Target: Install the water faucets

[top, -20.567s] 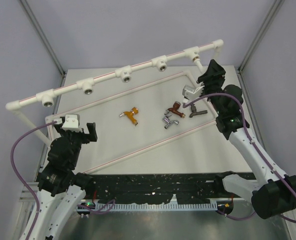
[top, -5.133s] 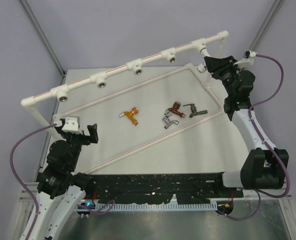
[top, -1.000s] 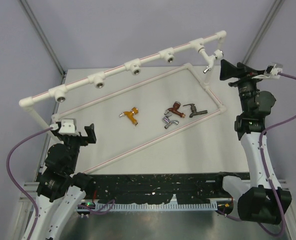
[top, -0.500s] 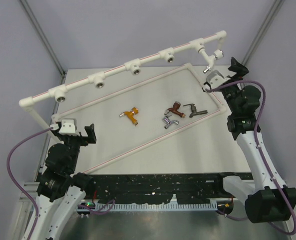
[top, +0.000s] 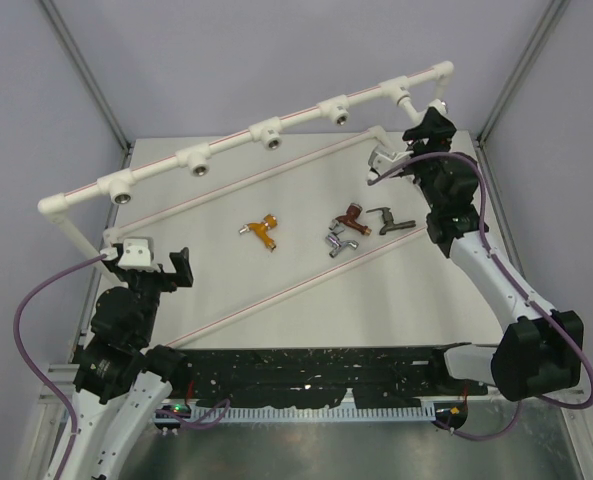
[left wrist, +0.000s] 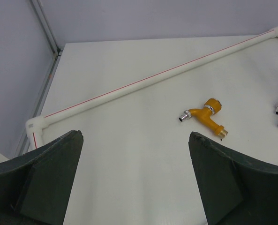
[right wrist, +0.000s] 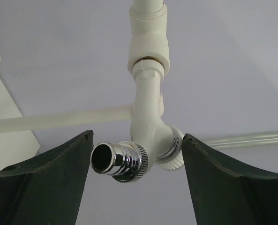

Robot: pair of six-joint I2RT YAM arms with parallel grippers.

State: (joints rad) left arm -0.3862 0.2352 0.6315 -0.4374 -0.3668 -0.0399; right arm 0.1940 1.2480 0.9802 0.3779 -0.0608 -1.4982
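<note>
While, up top, the right gripper (top: 421, 122) is swinging back to the white pipe frame's (top: 231, 147) far-right socket (top: 401, 97) after backing off a second ago, we're guessing more tightening is coming. Left wrist: the left gripper (left wrist: 136, 140) is hovering wide open, the orange-gold lever tap (left wrist: 205, 115) lying ahead. Right wrist: spread jaws are straddling the white plastic faucet with chrome spout (right wrist: 148, 112), hanging vertically from that socket, spout pointing left.
</note>
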